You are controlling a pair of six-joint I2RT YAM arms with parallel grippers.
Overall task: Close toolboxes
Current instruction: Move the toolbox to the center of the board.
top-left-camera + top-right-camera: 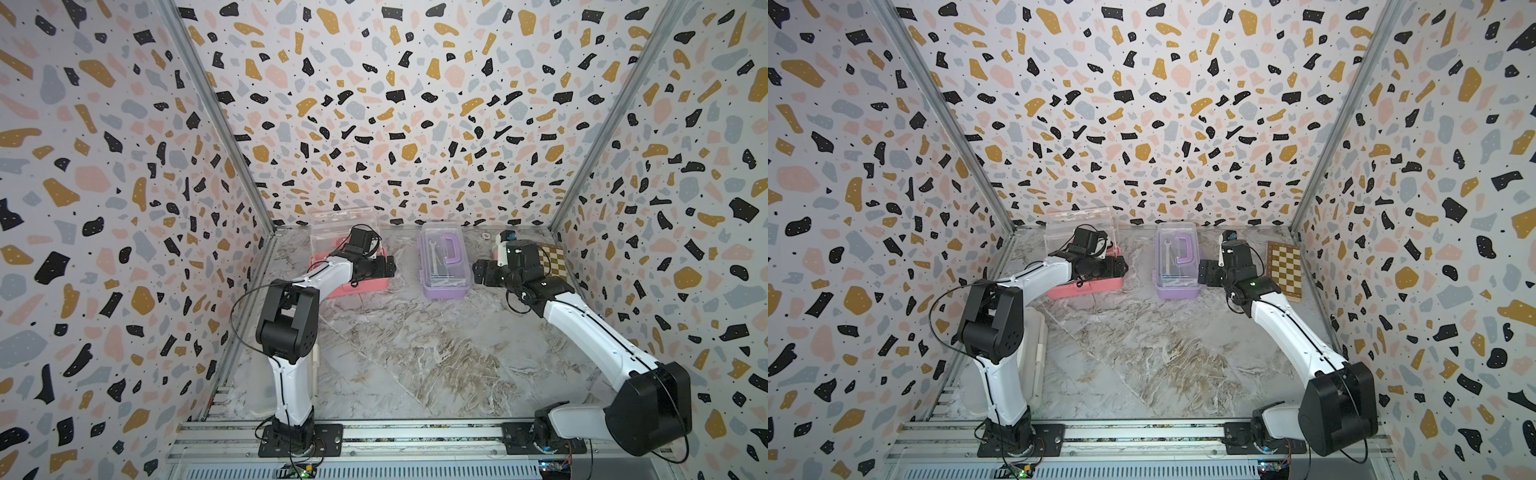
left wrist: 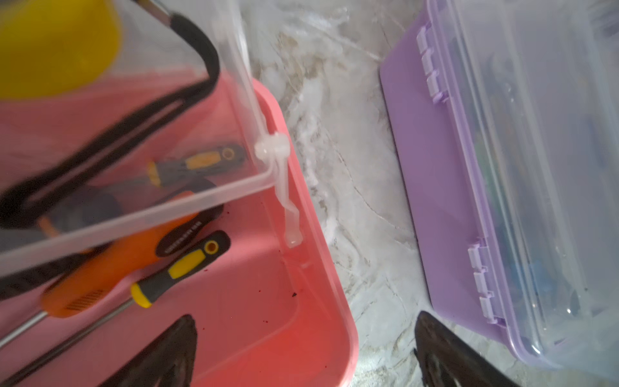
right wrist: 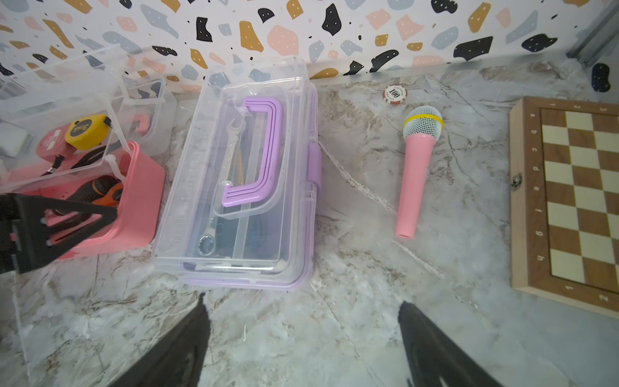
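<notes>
The likeliest slip lies with the pink plastic toolbox (image 3: 140, 201), far left on the marbled desk (image 1: 415, 353). Pushed carelessly, its upright clear lid (image 1: 332, 226) could come down on the raised clear inner tray (image 2: 134, 214), whose thin links might bind. It could also land on the left tool (image 2: 304, 316), which hangs wide and empty with one finger over the pink base. A sideways shove could skid the light box into the purple plastic toolbox (image 3: 234, 174) just right of it. That one, at the far middle, has its clear lid down and purple handle folded flat; whether its latch is snapped I cannot tell. The right tool (image 3: 301, 301) hovers just beside it, fingers spread, holding nothing. The pink box shows a yellow tape measure (image 3: 87, 130) in the tray and screwdrivers (image 2: 174, 278) loose below. A white plastic toolbox (image 1: 1038, 328) sits near left, mostly hidden behind the left arm, lid state unreadable.
</notes>
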